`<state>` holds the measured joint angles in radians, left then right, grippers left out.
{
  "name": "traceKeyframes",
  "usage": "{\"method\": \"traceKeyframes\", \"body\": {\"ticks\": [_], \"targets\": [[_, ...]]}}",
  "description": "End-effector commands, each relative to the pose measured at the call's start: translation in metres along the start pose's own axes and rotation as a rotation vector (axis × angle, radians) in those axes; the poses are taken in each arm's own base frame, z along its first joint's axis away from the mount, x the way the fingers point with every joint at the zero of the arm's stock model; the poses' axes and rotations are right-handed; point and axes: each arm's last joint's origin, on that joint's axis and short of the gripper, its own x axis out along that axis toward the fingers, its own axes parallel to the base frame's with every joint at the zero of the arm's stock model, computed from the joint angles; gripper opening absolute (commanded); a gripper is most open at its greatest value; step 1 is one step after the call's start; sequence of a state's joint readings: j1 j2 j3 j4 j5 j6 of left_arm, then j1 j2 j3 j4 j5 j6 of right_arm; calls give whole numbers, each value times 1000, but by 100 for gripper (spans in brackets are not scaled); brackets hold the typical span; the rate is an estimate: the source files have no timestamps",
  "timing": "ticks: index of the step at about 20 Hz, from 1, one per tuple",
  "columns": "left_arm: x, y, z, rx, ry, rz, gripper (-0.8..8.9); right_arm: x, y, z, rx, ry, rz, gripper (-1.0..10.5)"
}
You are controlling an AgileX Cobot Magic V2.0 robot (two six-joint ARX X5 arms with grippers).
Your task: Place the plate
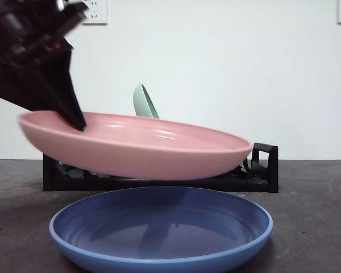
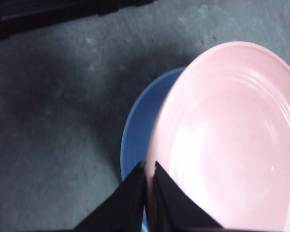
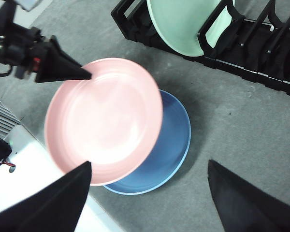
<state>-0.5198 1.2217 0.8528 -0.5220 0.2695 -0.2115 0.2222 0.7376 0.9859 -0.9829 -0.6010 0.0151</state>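
A pink plate (image 1: 142,145) hangs tilted above a blue plate (image 1: 159,230) that lies on the grey table. My left gripper (image 1: 74,116) is shut on the pink plate's left rim and holds it in the air. The left wrist view shows its jaws (image 2: 149,169) pinching the rim of the pink plate (image 2: 227,145), with the blue plate (image 2: 140,135) underneath. From the right wrist view, the pink plate (image 3: 106,118) partly covers the blue plate (image 3: 171,145), and my right gripper (image 3: 150,176) is open high above the table, holding nothing.
A black dish rack (image 1: 261,168) stands behind the plates with a pale green plate (image 1: 143,102) upright in one slot. In the right wrist view the rack (image 3: 261,63) and green plate (image 3: 183,24) sit at the far side. A white table edge (image 3: 29,164) lies beside the mat.
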Motion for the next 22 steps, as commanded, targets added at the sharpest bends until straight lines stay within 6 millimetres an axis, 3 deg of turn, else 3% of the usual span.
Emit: {"method": "traceKeyframes", "body": {"ticks": [1,12,22], "targets": [[13,-1,5,-22,6,-19,11,-1,1,4,-9,-14,2,380],[54,4,2,-29,107,-11,12,-1,1,4,-9,-15,-3,380],[59,-2,3,-16,91,-28,29,-1,1,4,-7,-15,-2,380]]}}
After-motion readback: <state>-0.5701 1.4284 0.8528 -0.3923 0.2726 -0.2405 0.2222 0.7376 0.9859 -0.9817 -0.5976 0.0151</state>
